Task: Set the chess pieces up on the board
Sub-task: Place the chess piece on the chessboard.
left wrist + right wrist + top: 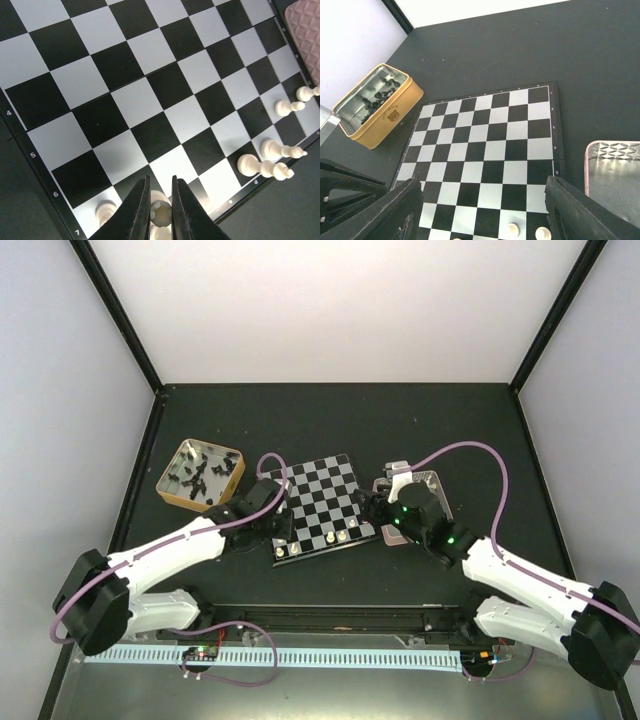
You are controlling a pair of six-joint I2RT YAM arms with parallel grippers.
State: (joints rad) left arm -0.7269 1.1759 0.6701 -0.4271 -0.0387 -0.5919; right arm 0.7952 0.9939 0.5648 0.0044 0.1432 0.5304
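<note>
Board (pixel 322 502) lies flat mid-worktop, turned slightly askew to near edge. Left gripper (pixel 160 181) sits at board's corner toward worktop's near-left, jaws almost closed, pinching cream held piece (pixel 161 213). It is seen nearly end-on: rounded top faces wrist camera, long axis runs along fingers. Other cream chess pieces (pixel 262 166) stand upright along board's near side. Right gripper (pixel 484 200) hovers at board's right side, jaws wide apart, nothing between. Tin (pixel 390 120) holding black pieces (pixel 203 472) sits toward left edge. Pink tray (pixel 615 144) lies just right of board.
</note>
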